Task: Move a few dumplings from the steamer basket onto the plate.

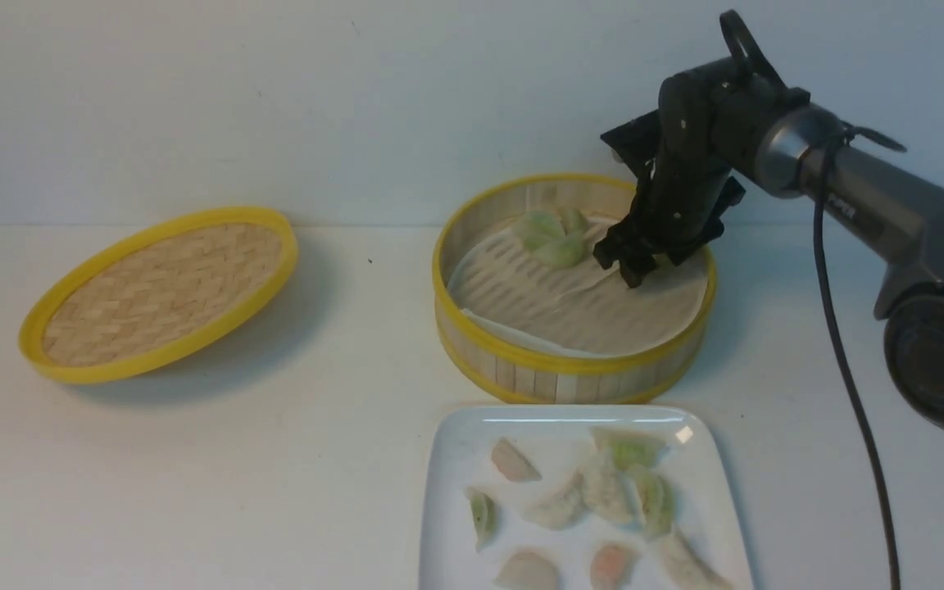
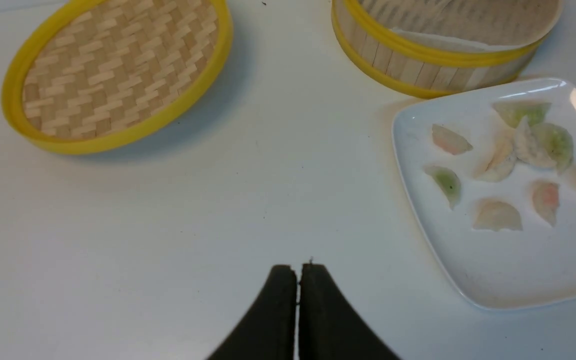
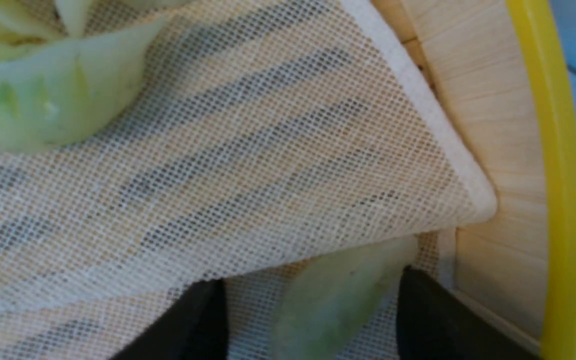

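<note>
The steamer basket [image 1: 574,369] stands at mid table with a white liner. Pale green dumplings [image 1: 552,238] lie in a cluster at its back. My right gripper [image 1: 636,266] reaches down into the basket's right back part. In the right wrist view it [image 3: 310,300] is open, its jaws either side of a pale green dumpling [image 3: 335,295] that lies partly under a folded flap of liner [image 3: 248,165]. The white square plate [image 1: 456,508] in front of the basket holds several dumplings [image 1: 603,492]. My left gripper [image 2: 298,272] is shut and empty over bare table.
The flat woven lid [image 1: 162,293] with a yellow rim leans tilted at the left; it also shows in the left wrist view [image 2: 113,75]. The basket's wall [image 3: 498,150] is right beside my right gripper. A black cable [image 1: 841,352] hangs from the right arm.
</note>
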